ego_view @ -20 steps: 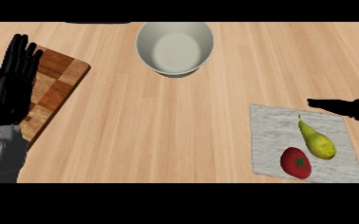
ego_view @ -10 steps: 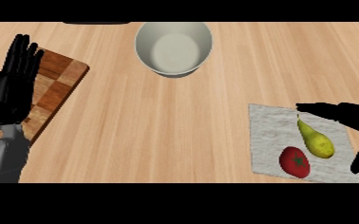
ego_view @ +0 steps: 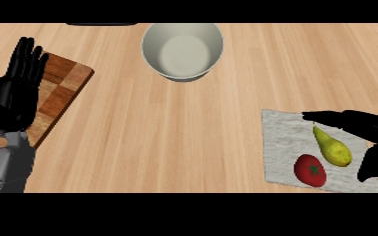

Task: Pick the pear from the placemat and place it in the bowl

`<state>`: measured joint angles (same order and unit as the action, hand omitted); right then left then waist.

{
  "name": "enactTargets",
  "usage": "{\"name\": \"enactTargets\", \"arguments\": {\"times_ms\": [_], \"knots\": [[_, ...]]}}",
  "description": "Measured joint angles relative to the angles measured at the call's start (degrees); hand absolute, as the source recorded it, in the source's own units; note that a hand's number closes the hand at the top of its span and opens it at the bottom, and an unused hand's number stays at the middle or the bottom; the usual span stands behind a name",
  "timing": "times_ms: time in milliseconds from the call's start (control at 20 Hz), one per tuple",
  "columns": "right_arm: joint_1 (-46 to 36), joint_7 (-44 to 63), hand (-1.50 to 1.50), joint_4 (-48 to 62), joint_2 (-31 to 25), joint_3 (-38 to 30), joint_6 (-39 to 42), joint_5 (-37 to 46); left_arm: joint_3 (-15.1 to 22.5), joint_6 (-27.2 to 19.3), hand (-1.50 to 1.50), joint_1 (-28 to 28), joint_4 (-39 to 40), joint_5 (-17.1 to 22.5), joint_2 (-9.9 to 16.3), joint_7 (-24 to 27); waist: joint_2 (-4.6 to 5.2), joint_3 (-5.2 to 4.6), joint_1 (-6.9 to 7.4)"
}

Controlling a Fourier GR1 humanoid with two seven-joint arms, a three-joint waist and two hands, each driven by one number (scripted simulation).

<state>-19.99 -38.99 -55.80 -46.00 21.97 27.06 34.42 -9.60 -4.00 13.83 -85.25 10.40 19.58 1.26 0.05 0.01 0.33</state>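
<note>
- Light wooden bench (ego_view: 184, 130) fills the view, grain running near to far.
- Left hand (ego_view: 21, 87) rests at the left edge, fingers straight and apart, over a wooden cutting board (ego_view: 65, 82).
- Grey-white bowl (ego_view: 182, 51) stands at the far centre, well apart from the placemat.
- Pale placemat (ego_view: 284, 145) lies at the near right.
- Right hand (ego_view: 354, 122) enters from the right edge above the placemat; fingers extended over the pear's stem end, thumb lower at the right, spread and holding nothing.
- Yellow-green pear (ego_view: 332, 147) lies on the placemat, stem pointing far.
- Red tomato (ego_view: 310, 170) sits just beside the pear, nearer and left.
</note>
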Motion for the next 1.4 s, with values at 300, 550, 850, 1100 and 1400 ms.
{"name": "enactTargets", "arguments": {"times_ms": [300,550,850,1100,1400], "knots": [[-1.07,-0.24,-1.5,5.57,2.77,0.2,-1.28,3.6,-1.03,1.24,0.0,0.71,0.26,0.17,0.34,-0.43,-0.02,-0.04,0.07],[-3.54,-2.88,1.5,10.9,4.95,-0.7,-3.81,6.53,-0.99,1.21,0.0,0.41,1.23,-0.94,-0.92,1.13,-0.33,-0.46,0.02],[-3.56,-7.2,1.5,13.11,5.82,-3.26,-8.67,6.53,-1.77,1.75,0.0,0.7,-0.05,-0.63,-0.25,-0.69,-0.44,-0.55,0.04],[-4.93,-9.83,1.5,15.58,6.77,-4.52,-10.86,7.71,-1.72,1.72,0.0,0.91,0.64,-1.33,-0.96,-0.09,-0.35,-0.45,0.1],[-2.33,9.69,1.5,16.97,5.82,-12.63,-14.7,5.02,-3.48,1.62,0.0,-0.78,0.82,-1.16,0.07,0.21,-1.22,-0.54,-2.59]]}}
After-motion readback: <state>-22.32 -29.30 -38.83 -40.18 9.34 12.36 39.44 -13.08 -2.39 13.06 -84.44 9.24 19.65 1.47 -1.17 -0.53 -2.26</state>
